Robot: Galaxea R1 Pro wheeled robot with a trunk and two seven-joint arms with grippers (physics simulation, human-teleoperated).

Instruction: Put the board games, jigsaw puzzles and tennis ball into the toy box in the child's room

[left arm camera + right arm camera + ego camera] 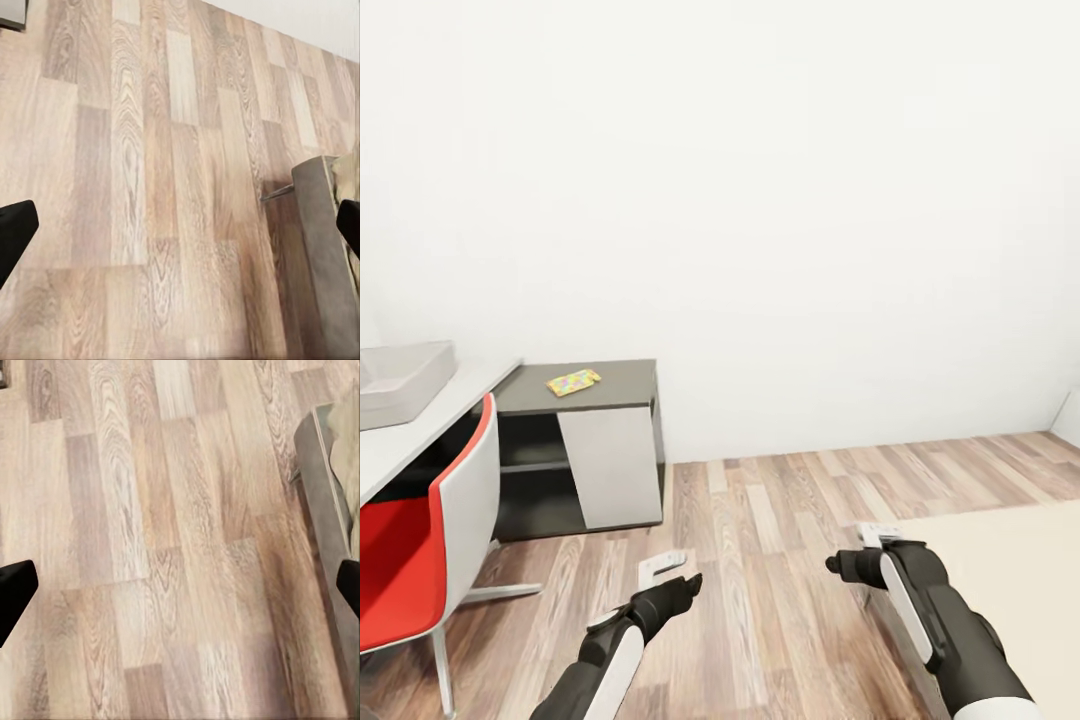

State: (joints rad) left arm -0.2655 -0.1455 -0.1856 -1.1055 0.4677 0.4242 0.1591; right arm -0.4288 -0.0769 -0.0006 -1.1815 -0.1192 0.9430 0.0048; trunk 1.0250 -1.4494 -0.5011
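Nearest to me, both arms hang low over the wooden floor [780, 520]. The left gripper [660, 570] sits just left of centre, and in its wrist view the two dark fingertips [16, 232] stand at opposite edges of the frame with bare planks between them, so its fingers are spread wide and hold nothing. The right gripper [875, 540] is level with it, a little to the right; its wrist view tells the same story, with one fingertip [15, 592] at each edge, parted and empty.

Beside the right arm, at the near right, lies a pale beige surface [1000, 560] with a grey edge [322, 495] that both wrist cameras catch; I cannot tell for sure what it is.

At the near left stands a chair [420, 560] with a red seat and white shell, tucked against a white table [420, 420]. On that table, at the left edge, sits a pale open box, the toy box [405, 380].

Further back, right of the table, is a dark low cabinet [595, 450] with a white door. On its top lies a flat, brightly coloured jigsaw puzzle [573, 381], well apart from both grippers. A plain white wall [780, 200] closes the far side.
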